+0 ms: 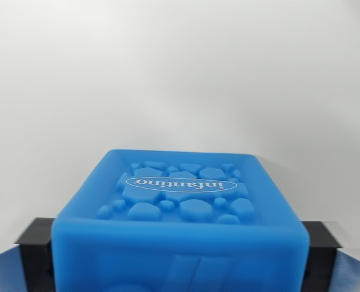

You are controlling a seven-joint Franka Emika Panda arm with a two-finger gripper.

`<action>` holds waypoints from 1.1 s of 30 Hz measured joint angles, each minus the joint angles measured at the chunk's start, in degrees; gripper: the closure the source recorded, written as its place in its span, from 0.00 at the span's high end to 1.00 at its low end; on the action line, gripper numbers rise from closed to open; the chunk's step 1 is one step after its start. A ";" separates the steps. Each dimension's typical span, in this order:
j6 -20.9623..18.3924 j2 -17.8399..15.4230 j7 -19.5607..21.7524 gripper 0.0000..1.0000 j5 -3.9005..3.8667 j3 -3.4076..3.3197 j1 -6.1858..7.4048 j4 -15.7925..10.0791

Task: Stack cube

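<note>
Watching for: a blind placement — you have no second cube in the wrist view, only a plain white surface beyond the block, so you cannot judge alignment from here.
Slip risk: the blue cube looks soft and rubbery; if the squeeze is uneven, it may twist or sag as you move.
Cube position: it fills the lower middle of the wrist view, its pebbled face with the white logo oval upward.
Claw: closed on the blue cube, judging by the black fingers pressed against its two sides — the fingertips themselves show on both sides of it.
</note>
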 joint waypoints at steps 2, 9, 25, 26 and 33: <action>0.00 0.00 0.00 0.00 0.00 0.00 0.00 0.00; 0.00 0.00 0.00 0.00 0.00 0.00 0.00 0.00; -0.02 -0.01 0.00 0.00 0.00 0.00 0.00 0.00; -0.03 -0.03 0.00 0.00 0.00 0.00 0.00 0.00; -0.43 -0.98 0.00 0.00 0.00 0.00 0.00 -0.33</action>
